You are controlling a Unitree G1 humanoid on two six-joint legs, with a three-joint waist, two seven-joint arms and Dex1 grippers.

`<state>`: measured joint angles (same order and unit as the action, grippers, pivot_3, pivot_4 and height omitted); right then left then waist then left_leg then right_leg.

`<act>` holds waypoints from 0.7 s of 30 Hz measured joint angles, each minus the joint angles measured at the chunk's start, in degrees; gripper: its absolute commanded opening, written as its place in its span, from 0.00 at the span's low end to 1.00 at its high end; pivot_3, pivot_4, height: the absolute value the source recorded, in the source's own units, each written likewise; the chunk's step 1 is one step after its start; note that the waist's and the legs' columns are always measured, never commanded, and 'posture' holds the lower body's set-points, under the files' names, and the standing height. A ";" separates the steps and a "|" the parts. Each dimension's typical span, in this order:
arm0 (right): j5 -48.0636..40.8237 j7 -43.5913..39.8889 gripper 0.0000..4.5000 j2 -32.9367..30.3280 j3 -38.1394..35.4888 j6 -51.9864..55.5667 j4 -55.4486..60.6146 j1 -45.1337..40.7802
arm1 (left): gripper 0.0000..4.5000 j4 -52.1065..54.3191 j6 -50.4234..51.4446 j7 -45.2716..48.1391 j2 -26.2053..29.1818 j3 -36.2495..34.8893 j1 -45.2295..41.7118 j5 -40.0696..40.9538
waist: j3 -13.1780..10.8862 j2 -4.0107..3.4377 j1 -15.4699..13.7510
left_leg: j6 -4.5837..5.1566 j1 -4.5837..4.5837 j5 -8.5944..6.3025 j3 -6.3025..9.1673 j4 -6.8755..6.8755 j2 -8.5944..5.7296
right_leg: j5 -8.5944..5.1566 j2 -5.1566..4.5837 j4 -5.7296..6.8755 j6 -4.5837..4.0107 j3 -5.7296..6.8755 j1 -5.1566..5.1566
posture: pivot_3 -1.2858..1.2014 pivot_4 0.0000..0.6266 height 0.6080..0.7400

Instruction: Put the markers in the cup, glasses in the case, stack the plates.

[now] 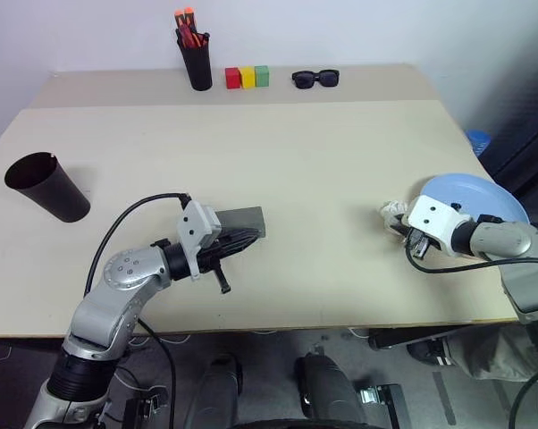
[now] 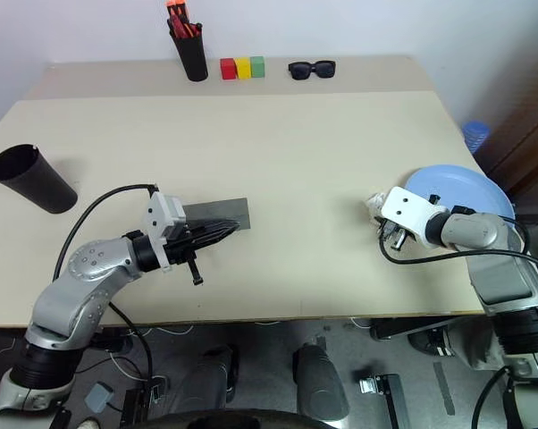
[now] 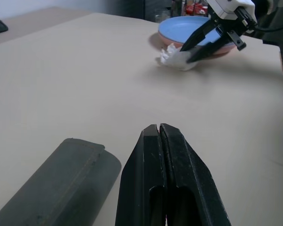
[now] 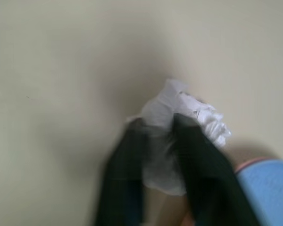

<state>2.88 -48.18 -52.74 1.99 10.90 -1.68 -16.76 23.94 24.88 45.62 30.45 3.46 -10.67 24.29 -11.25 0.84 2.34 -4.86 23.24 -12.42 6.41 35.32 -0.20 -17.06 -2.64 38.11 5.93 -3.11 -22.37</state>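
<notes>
The grey case [image 1: 244, 219] lies closed near the table's front left. My left gripper [image 3: 158, 128] is shut and empty, its fingers alongside the case. The dark cup [image 1: 46, 186] stands upright at the far left. At the right edge, the light blue plate [image 1: 470, 192] rests on the pink plate [image 3: 222, 47]. Just left of the plates, my right gripper [image 4: 158, 123] straddles a crumpled white paper wad [image 4: 200, 117], with one finger pressed on each side. The markers and the glasses are at the back edge.
Along the back edge stand a black pen holder with orange-capped markers [image 1: 197, 63], red, yellow and green blocks [image 1: 247, 77], and black sunglasses [image 1: 315, 79]. The table's right edge runs close under the plates.
</notes>
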 measured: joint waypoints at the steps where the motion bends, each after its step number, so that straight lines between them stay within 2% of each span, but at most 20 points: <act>1: 0.25 0.01 0.01 0.00 0.06 -0.35 -0.23 -0.02 | 0.00 0.27 0.05 -0.07 0.04 -0.01 0.25 0.00 | 0.00 0.00 0.00 | 0.00 0.00 0.00 0.00 0.01 0.00 | 0.00 0.00 0.00 0.00 0.00 0.01 | 0.52 0.24 1.00; 7: 0.29 -0.11 0.01 -0.01 -0.18 -0.85 -0.05 -0.08 | 0.00 1.03 0.98 0.30 0.11 0.02 0.88 0.17 | 0.00 0.00 -0.02 | 0.00 0.00 0.00 0.00 0.01 0.00 | 0.00 -0.01 0.00 0.00 0.00 0.00 | 0.52 0.24 1.00; 10: -2.80 -1.64 0.01 -0.24 -2.60 2.38 3.26 -0.37 | 0.00 1.04 1.04 0.42 0.06 0.23 0.85 0.16 | 0.00 -0.01 0.02 | 0.00 0.00 0.00 0.00 0.01 0.00 | 0.00 0.00 0.01 0.00 0.00 -0.01 | 0.52 0.24 1.00; 16: -4.14 -1.35 0.01 -6.44 -10.20 5.62 3.84 -2.38 | 0.00 1.04 1.04 0.58 -0.08 0.35 0.84 0.16 | 0.00 0.00 -0.39 | 0.01 0.01 -0.01 0.01 0.01 -0.01 | 0.00 -0.01 -0.02 0.00 0.01 0.02 | 0.52 0.24 1.00; 19: -3.51 -0.84 0.01 -6.92 -11.10 4.64 1.13 -0.49 | 0.00 1.03 1.04 0.58 -0.46 0.66 0.83 0.14 | 0.00 0.00 -0.36 | 0.01 0.01 -0.01 0.00 0.01 -0.01 | 0.00 -0.02 -0.02 0.00 0.01 0.03 | 0.52 0.24 1.00; 21: -2.80 -0.75 0.13 -6.91 -10.92 3.98 -1.42 1.27 | 0.00 1.03 1.05 0.53 -0.72 1.26 0.83 0.14 | 0.00 0.00 -0.36 | 0.01 0.02 -0.01 -0.01 0.02 -0.01 | 0.00 -0.02 -0.02 0.00 0.00 0.02 | 0.52 0.24 1.00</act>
<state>0.09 -48.92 -59.65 -8.94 14.87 -3.10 -15.49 24.96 25.93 46.14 29.73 4.72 -9.85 24.43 -11.25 0.84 1.98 -4.85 23.25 -12.42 6.40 35.34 -0.21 -17.06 -2.66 38.09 5.93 -3.10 -22.35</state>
